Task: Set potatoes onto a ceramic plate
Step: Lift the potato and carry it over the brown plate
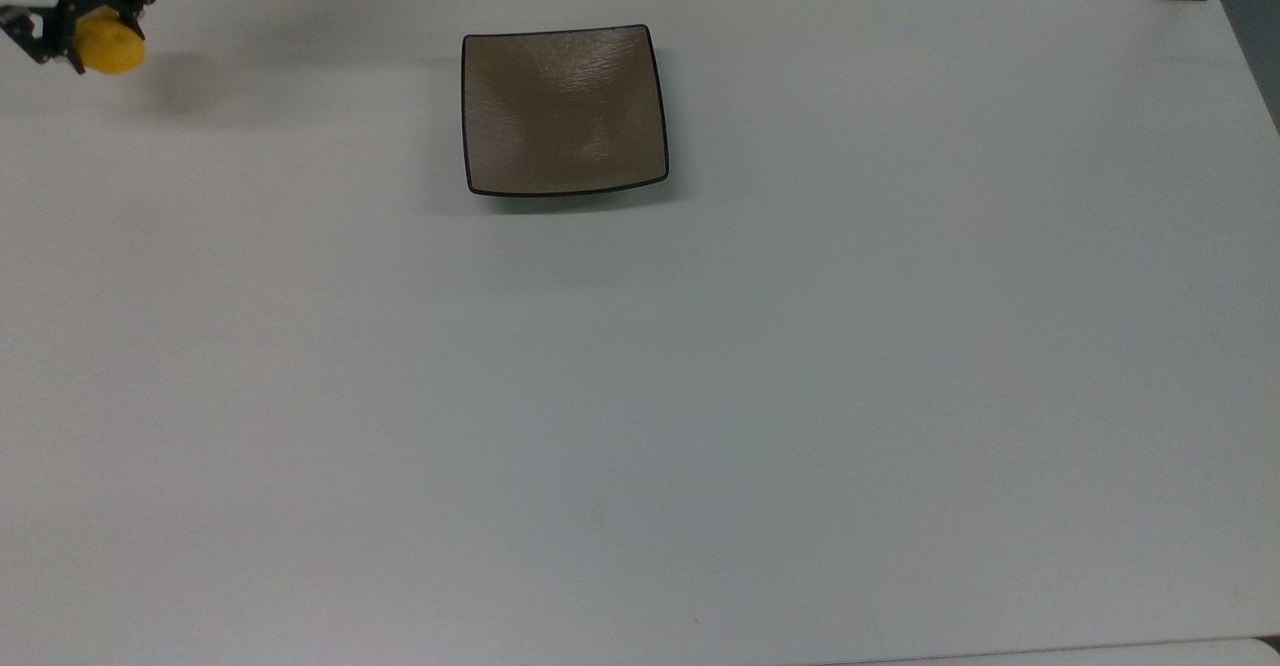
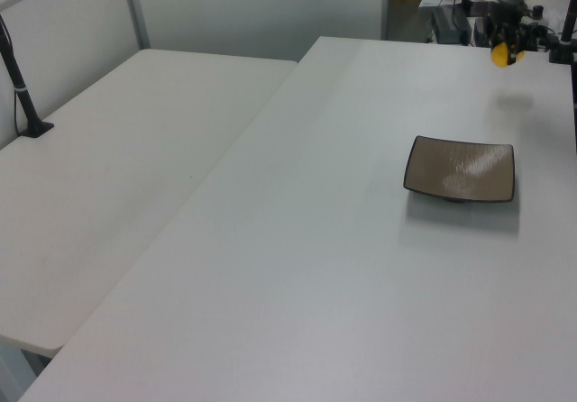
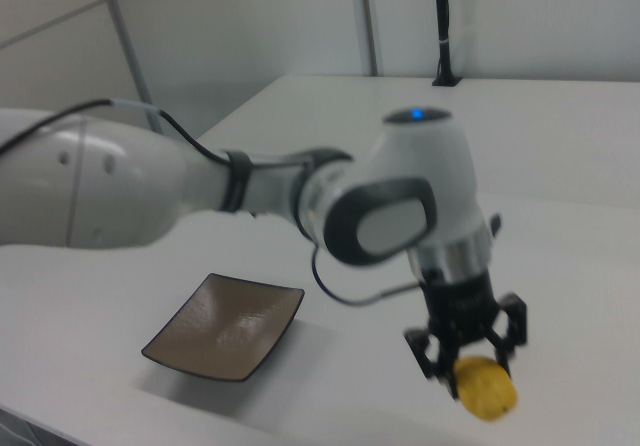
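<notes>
arm (image 3: 150, 191): white, reaches in from the right view's left, wrist bent straight down | gripper (image 3: 470, 361): black, points downward, jaws clamped on either side of the potato (image 3: 484, 387) | height: raised off the bench, not touching it

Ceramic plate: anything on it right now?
Nothing. The ceramic plate is bare across its whole surface. The potato is held in the gripper, off to the top view's left, above the table.
</notes>
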You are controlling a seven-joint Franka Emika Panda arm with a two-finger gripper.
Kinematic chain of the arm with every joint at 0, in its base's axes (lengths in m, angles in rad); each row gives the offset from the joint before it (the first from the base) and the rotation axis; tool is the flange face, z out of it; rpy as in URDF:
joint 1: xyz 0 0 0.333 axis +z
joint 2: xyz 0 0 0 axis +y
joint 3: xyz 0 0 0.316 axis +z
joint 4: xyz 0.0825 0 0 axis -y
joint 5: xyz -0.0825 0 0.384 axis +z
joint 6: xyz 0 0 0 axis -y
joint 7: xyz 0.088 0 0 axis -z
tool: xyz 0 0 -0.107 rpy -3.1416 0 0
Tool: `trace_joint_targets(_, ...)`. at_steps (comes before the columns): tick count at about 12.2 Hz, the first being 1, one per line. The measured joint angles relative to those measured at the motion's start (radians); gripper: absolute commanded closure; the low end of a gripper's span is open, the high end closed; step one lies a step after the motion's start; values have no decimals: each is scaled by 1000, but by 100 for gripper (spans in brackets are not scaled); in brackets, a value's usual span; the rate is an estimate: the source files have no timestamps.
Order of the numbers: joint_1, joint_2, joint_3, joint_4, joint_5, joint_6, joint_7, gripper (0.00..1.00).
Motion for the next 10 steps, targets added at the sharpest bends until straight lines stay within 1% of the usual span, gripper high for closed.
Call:
trace_joint_targets(2,51,-72,1,37,0,-128,68,100)
trace_joint_targets(5,132,-204,3,43,14,-318,153,100)
trace_joint_targets(6,165,-247,4,43,17,-384,203,100)
trace_joint_targets(8,241,-307,4,40,19,-476,356,100)
trace_joint_targets(10,335,-330,5,33,20,-526,541,100)
